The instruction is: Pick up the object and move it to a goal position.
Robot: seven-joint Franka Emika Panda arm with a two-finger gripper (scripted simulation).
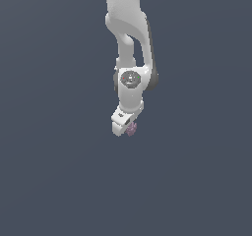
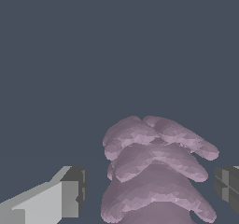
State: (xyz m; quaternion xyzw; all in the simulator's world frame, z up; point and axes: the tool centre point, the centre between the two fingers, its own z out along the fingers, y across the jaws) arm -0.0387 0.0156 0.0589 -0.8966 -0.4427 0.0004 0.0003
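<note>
One gripper (image 2: 150,190), fingers spread either side of one mauve lump (image 2: 156,171), contact unclear.

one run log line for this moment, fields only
gripper: around purple object, gaps both sides | contact: unclear | surroundings: plain grey ground

- In the exterior view, the arm (image 1: 129,43) is running off the top edge, hiding its base.
- The white gripper (image 1: 125,124) is covering most of the mauve object (image 1: 131,129); contact is too small to judge.
- In the wrist view, the object (image 2: 156,171) is being cut off by the picture's edge, as are both fingers (image 2: 51,202).
</note>
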